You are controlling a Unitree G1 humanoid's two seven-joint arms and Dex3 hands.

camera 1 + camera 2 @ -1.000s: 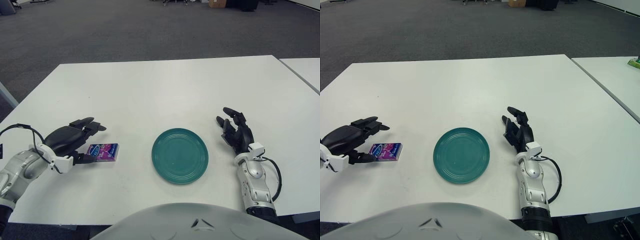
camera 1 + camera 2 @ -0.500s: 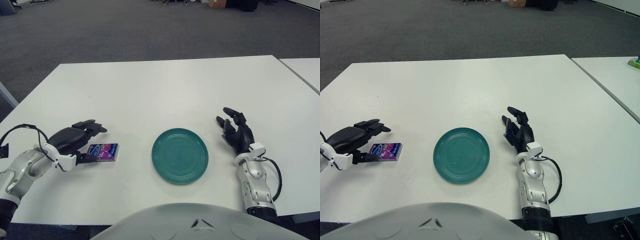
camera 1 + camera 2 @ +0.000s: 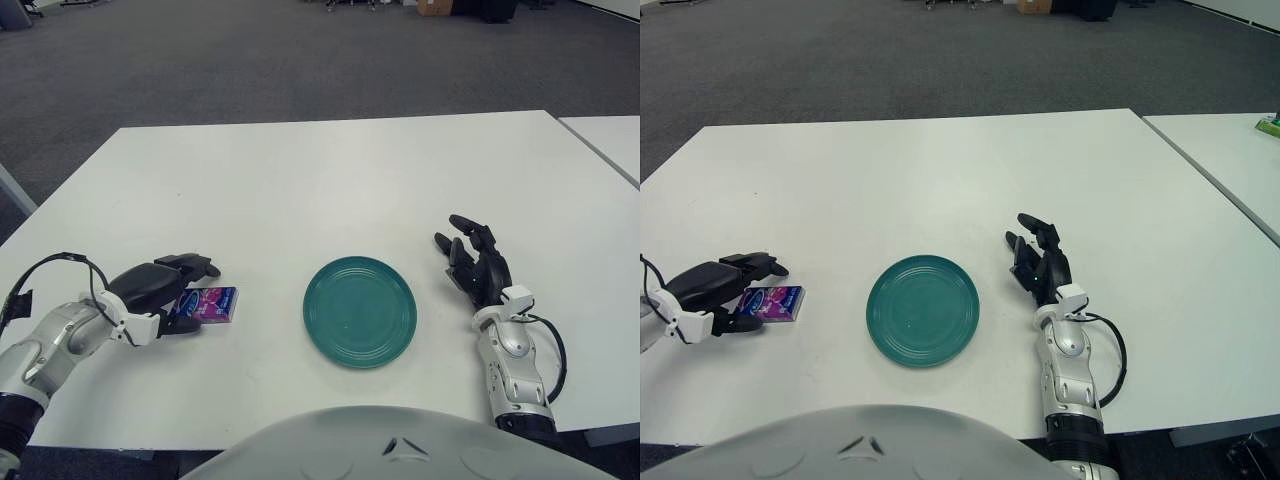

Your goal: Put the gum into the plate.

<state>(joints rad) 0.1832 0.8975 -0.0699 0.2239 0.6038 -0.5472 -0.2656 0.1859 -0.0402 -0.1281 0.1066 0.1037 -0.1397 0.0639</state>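
Note:
The gum (image 3: 210, 303) is a small purple and blue pack lying flat on the white table (image 3: 330, 170), left of the green plate (image 3: 360, 310). My left hand (image 3: 165, 290) sits low at the pack's left end, fingers spread over and beside it, not closed on it. The plate holds nothing. My right hand (image 3: 475, 265) shows to the right of the plate, fingers relaxed and spread, holding nothing.
A second white table (image 3: 610, 140) stands at the far right, separated by a narrow gap. Grey carpet lies beyond the table's far edge. My own body's rounded top (image 3: 380, 445) fills the bottom of the view.
My left hand has dropped lower and shifted slightly right, closing in over the gum pack's left end. The pack, plate and right hand have not moved.

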